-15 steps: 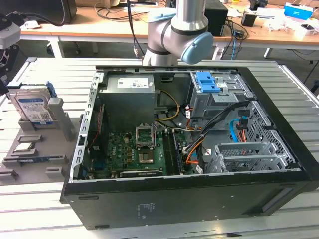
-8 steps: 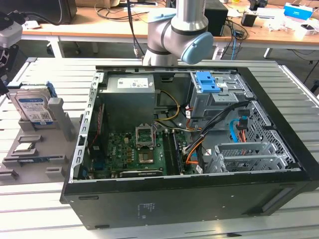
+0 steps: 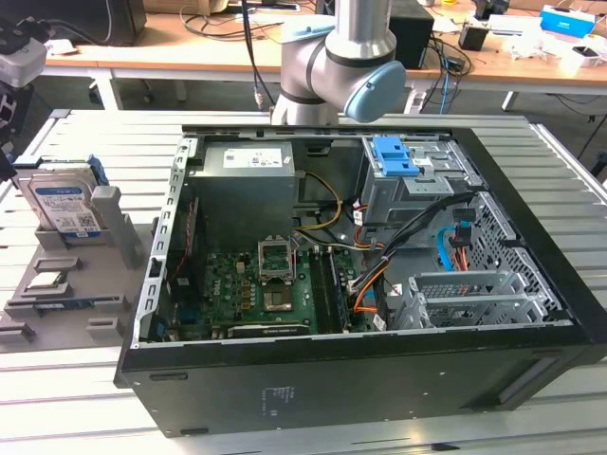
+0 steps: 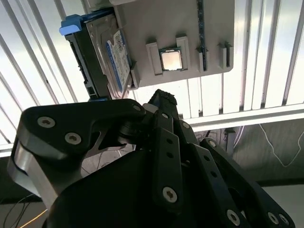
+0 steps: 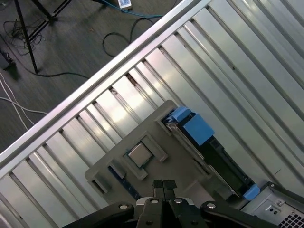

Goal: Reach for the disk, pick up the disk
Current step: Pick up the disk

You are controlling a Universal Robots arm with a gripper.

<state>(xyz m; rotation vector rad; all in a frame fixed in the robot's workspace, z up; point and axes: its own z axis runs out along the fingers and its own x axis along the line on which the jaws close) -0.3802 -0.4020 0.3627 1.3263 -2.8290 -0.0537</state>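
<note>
First, tabletop: long ribbed metal slats, pale grey, carrying everything.
Room: wooden desks strewn with cables stand behind the tabletop in the exterior view. In the first wrist view a dark floor with loose cables lies past the tabletop's edge.
Disk: stands on edge in a slot of the grey stand, at the exterior view's left. Its white-and-blue label faces outward and a black carrier frame with blue ends runs along its edges.
Jaws: drawn narrow and holding nothing, the two fingertips side by side. They hang over the stand's flat plate, near the chip and apart from the disk.
Chip: a small square silver processor lying in a recess of the stand, beside the disk's slot.
Computer case: a black tower lying open on its side, just beside the stand toward the exterior view's right. Inside are a circuit board, cables and a blue latch piece.
Arm: grey, rising behind the case.
In the way: an upright post of the stand rises close against the disk on the case's side.
Hidden: the disk's lower edge sits down in the slot. The arm is cut off at the exterior view's upper edge. A thin dark strip in another slot is too slim to identify.
</note>
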